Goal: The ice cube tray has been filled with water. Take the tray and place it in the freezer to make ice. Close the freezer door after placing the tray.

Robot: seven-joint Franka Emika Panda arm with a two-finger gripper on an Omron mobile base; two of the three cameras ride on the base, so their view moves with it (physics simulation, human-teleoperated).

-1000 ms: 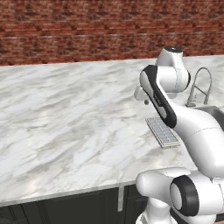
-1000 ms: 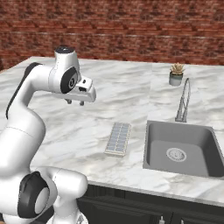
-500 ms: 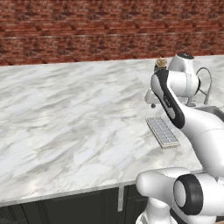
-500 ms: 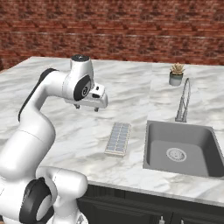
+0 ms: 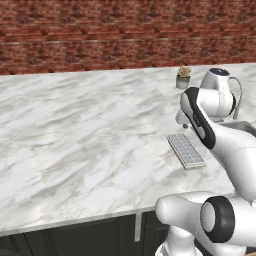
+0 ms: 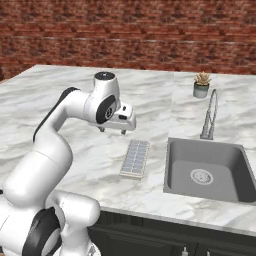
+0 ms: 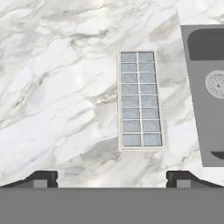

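End effector (image 6: pixel 112 130): spread wide, empty, above the tray.
Ice cube tray (image 7: pixel 140 100): flat on marble counter (image 5: pixel 75 130), beside sink (image 6: pixel 207 170).
Water (image 7: pixel 151 114): fills cells.

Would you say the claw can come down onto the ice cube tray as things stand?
Probably yes. The claw is open and hangs above the ice cube tray, which lies flat on the bare marble counter beside the sink, with nothing on or against it.

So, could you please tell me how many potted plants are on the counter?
1. The small potted plant stands on the marble counter near the brick wall, behind the faucet and sink. More could sit outside the views.
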